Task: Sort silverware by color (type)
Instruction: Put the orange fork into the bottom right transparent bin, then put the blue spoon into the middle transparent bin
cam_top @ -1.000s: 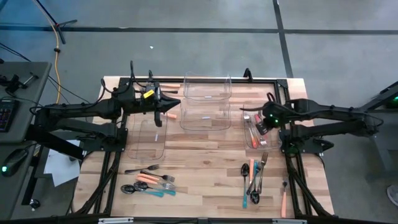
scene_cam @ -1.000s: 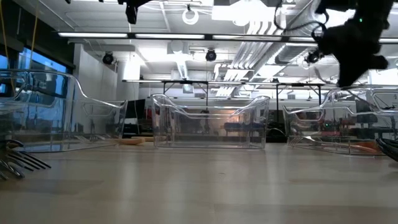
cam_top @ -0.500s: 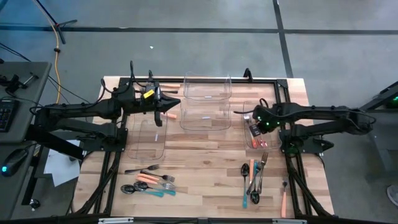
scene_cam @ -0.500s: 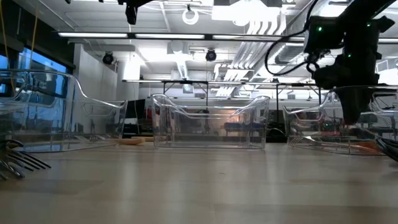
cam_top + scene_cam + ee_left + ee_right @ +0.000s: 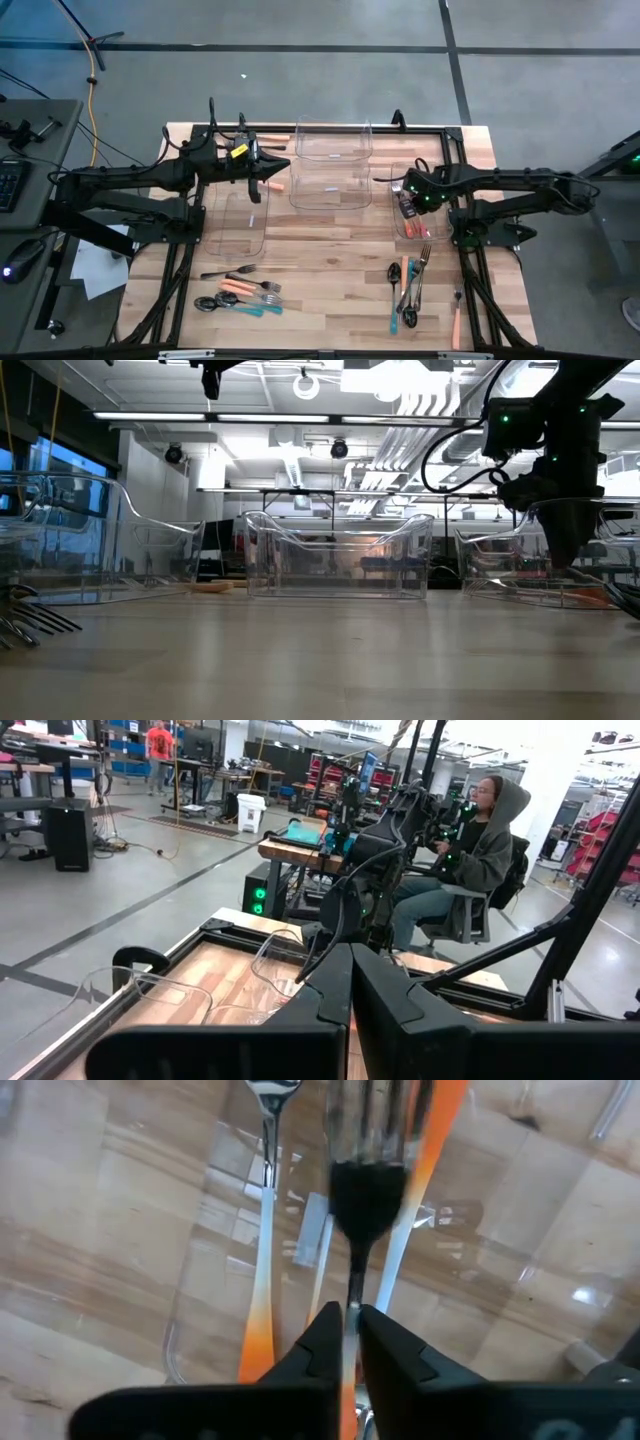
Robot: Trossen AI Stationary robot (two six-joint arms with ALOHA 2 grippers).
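Slim black-necked fork (image 5: 362, 1190) with orange handle, upright between fingers (image 5: 322, 1342)

One group of silverware (image 5: 243, 294) with orange, teal and black handles lay scattered near the worktop's front left. A second group (image 5: 409, 285) lay lengthwise at front right, an orange-handled piece (image 5: 456, 322) beside it. A fork (image 5: 364, 1150) hung over orange-handled pieces (image 5: 262, 1265).
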